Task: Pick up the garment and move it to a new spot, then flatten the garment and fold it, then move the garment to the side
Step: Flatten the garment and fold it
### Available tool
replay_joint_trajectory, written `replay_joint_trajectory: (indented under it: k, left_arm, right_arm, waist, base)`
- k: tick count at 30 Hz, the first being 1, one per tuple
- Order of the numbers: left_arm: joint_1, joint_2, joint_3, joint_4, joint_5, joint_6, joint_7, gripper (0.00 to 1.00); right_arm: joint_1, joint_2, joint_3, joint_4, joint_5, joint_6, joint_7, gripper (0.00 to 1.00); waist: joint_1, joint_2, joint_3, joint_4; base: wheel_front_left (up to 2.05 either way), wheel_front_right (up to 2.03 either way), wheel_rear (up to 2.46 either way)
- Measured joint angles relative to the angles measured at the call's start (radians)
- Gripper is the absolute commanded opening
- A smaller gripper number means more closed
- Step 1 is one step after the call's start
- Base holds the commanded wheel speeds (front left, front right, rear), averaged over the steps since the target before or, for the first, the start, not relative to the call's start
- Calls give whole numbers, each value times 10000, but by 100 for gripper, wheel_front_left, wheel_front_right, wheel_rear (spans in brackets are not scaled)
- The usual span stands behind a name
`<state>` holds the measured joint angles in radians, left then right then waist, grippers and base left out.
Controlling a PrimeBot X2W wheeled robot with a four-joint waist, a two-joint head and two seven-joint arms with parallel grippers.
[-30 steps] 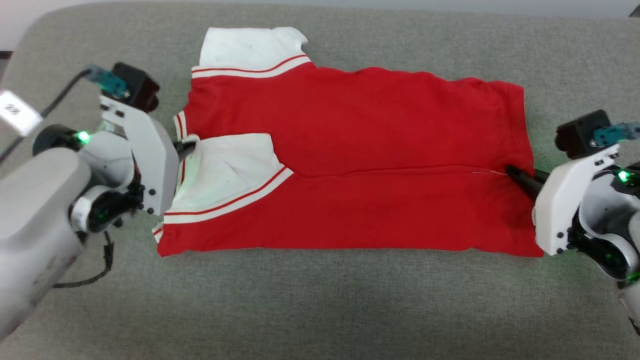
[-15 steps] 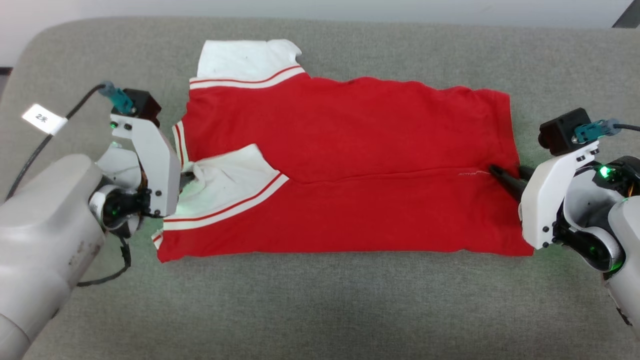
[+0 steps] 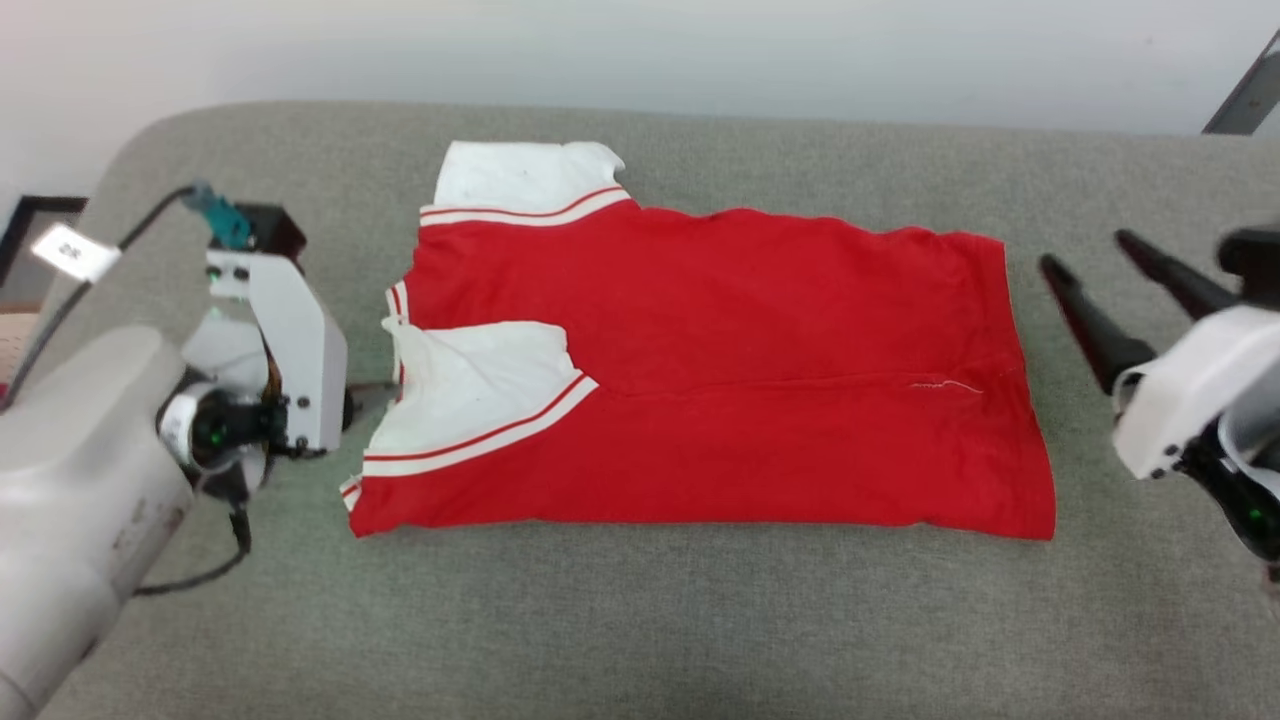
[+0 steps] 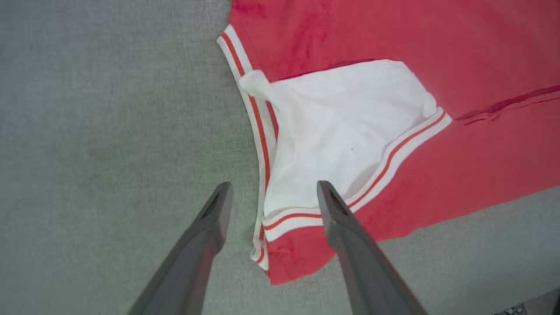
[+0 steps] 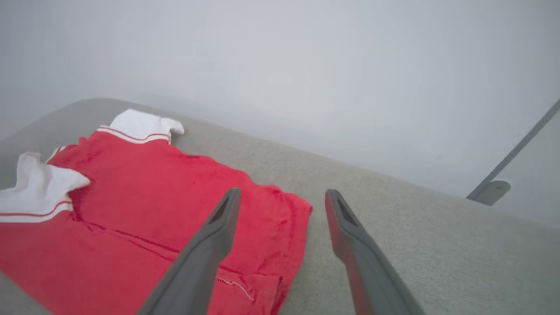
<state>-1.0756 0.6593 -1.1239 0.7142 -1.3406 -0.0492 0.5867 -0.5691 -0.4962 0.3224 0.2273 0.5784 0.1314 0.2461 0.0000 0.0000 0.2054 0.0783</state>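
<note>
The garment (image 3: pixel 720 370), a red T-shirt with white sleeves and red-white striped trim, lies folded lengthwise on the grey padded surface (image 3: pixel 640 620), its back up. One white sleeve (image 3: pixel 470 385) rests folded over the red near side. My left gripper (image 4: pixel 273 188) is open, hovering over the striped edge (image 4: pixel 262 144) at the shirt's left end with nothing between its fingers. My right gripper (image 3: pixel 1085 250) is open too, raised off the surface just right of the hem (image 3: pixel 1020 400). In the right wrist view the right gripper (image 5: pixel 283 193) points over the garment's (image 5: pixel 153 210) far corner.
The grey surface ends in a rounded back edge (image 3: pixel 700 110) against a pale wall. A dark frame (image 3: pixel 30 215) stands at the far left and a grey bar (image 3: pixel 1245 95) at the upper right. Bare padding runs along the front and right of the shirt.
Both grippers have opened and let go of the garment. The right one has lifted and drawn back to the right. The head camera has tilted up, shifting the whole picture.
</note>
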Motion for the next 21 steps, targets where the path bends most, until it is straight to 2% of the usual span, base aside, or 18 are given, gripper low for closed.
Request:
replay_joint_trajectory:
  k: [5, 10, 15, 21]
  left_arm:
    - [520, 376, -4, -936, -531, 777, 842, 100]
    - [1009, 876, -102, -1825, -761, 1511, 1323, 100]
    - [1434, 1206, -77, -2102, -834, 1789, 1074, 100]
    - [1835, 1310, -35, -1526, -941, 1891, 823, 100]
  right_arm:
    - [1097, 648, -1559, -1014, -1003, 0, -683, 100]
    - [2153, 1593, -3045, -2324, -1864, 0, -780, 100]
    - [2887, 2500, -3946, -3599, -2433, -2, -602, 100]
    - [3523, 3219, -4391, -4506, -2727, -2, -280, 100]
  waist:
    - [0, 0, -263, 48]
    - [0, 0, -279, -101]
    - [0, 0, -87, -357]
    - [0, 0, 221, -752]
  base:
    - [0, 0, 0]
    - [0, 0, 0]
    - [0, 0, 0]
    - [0, 0, 0]
